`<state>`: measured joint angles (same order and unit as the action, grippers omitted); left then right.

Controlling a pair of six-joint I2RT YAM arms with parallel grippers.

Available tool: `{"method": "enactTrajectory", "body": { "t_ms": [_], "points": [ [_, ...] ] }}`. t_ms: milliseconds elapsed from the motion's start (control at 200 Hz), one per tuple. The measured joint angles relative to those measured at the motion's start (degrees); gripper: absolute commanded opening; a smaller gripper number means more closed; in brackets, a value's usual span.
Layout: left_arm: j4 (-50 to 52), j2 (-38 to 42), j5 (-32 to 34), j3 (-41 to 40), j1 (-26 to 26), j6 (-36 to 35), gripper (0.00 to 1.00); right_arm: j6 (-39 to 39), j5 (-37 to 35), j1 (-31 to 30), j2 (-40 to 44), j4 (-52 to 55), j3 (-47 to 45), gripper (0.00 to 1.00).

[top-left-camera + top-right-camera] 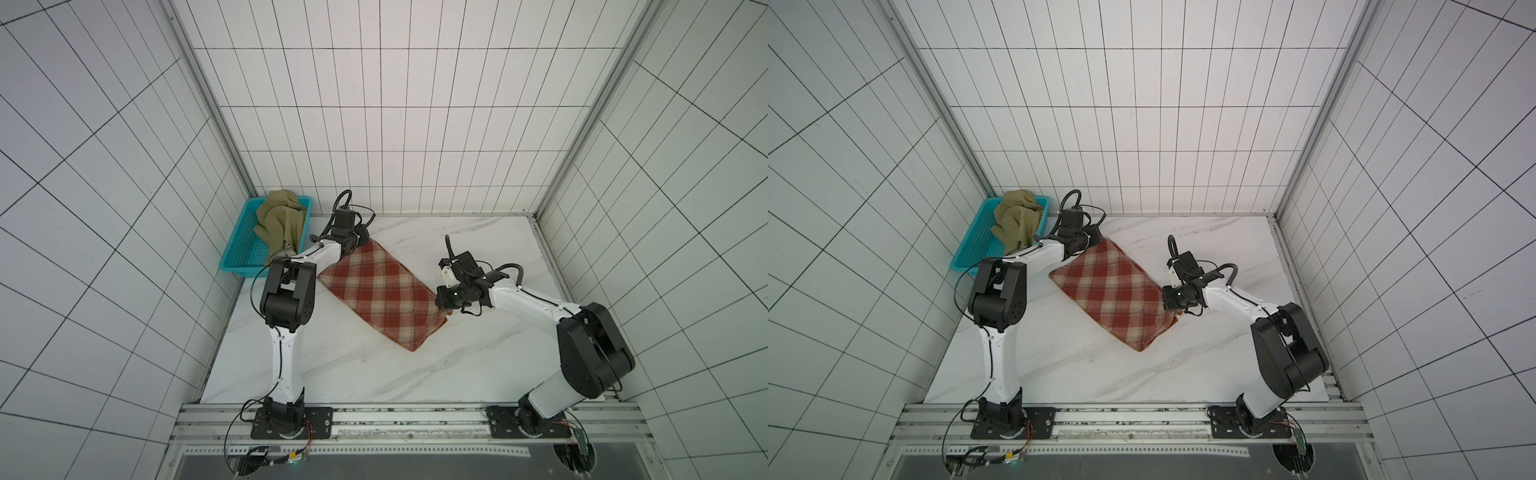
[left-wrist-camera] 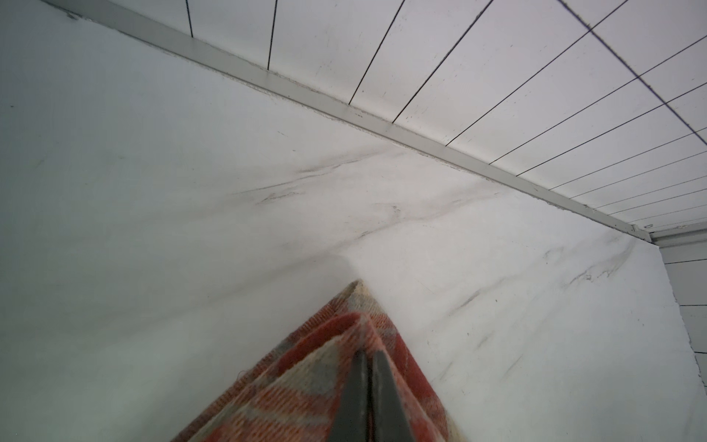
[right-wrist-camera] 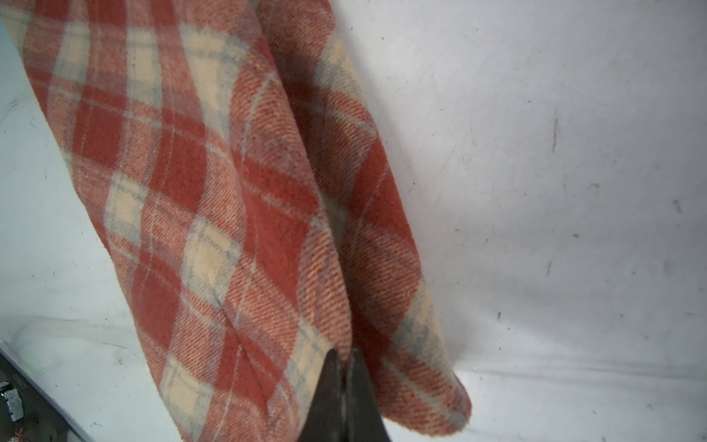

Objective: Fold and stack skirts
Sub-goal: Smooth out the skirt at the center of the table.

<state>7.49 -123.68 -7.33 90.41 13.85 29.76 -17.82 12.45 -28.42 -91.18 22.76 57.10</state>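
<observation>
The red-rust and cream plaid skirt [image 1: 378,295] [image 1: 1113,291] lies at the centre of both top views, on the white marble-patterned tabletop [image 1: 332,374]. It is folded into a thick, long rectangle that runs diagonally from upper left to lower right. Its cloth is a coarse twill weave with broad red checks, cream squares and thin grey-blue lines. In the right wrist view [image 3: 229,229] it shows two rounded layers, one beside the other.

The left gripper [image 2: 368,358] sits at the skirt's upper-left end. Its dark fingers are pressed close together, pinching a peak of plaid cloth [image 2: 306,382] that bunches around them. The right gripper [image 3: 344,354] is at the lower-right end, where its fingers likewise nip a fold of the same skirt. In a top view the wrist [image 1: 453,293] covers that spot.

The plain olive-khaki skirt [image 1: 280,226] [image 1: 1019,222] lies crumpled in the teal perforated plastic basket [image 1: 243,253] [image 1: 971,253]. The basket is at the left of the frame, against the tiled wall, and the heap rises above its rim.
</observation>
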Motion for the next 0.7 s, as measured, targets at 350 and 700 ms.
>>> {"method": "enactTrajectory", "body": {
  "t_ms": [350,700],
  "points": [
    [-1.99,-4.00,-1.11,2.03,0.48,1.92,0.00,-0.20,-1.14,0.00,-0.11,-0.09,-0.83,0.00],
    [-4.00,-6.64,-1.53,2.64,0.85,2.71,0.23,-0.17,-2.64,0.20,-1.60,-0.81,-1.57,0.03]
  ]
}}
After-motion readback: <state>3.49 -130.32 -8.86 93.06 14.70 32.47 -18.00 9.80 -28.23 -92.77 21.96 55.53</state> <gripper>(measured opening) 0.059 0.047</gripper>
